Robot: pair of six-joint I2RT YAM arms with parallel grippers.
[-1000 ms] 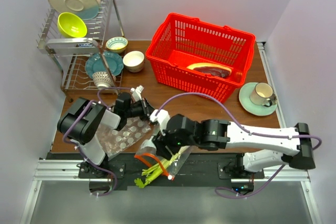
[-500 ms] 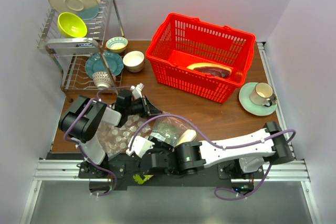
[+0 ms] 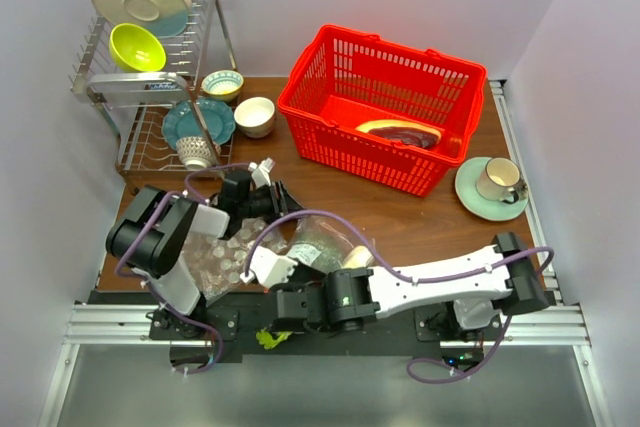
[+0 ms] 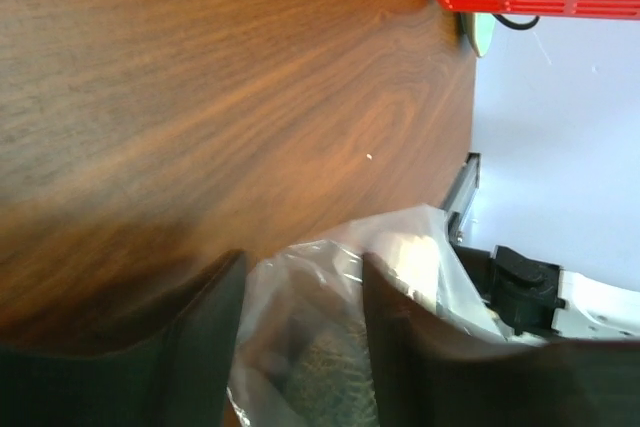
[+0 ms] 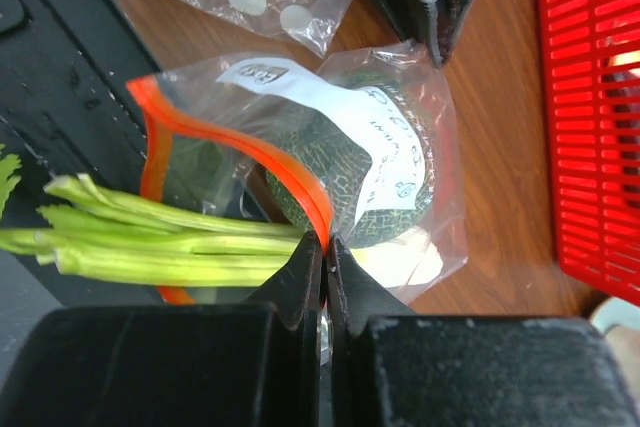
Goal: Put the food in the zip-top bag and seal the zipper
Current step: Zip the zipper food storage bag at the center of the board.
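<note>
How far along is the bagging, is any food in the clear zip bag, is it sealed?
Done: the dark green ball sits inside the clear plastic bag. In hand: the right gripper is shut on the orange-red zip strip, with the light-green stalks lying partway through the open mouth. To do: the red-brown slab lies in the red basket; sealing remains.

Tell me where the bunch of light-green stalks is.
Right wrist view, left side: the light-green stalks lie through the open mouth, edged by the orange-red zip strip, of the clear plastic bag, pale base inside it beyond the right tool pinching that strip.

Red basket (image 3: 350, 152), dish rack (image 3: 132, 90), cup (image 3: 497, 179) on saucer (image 3: 473, 198).
</note>
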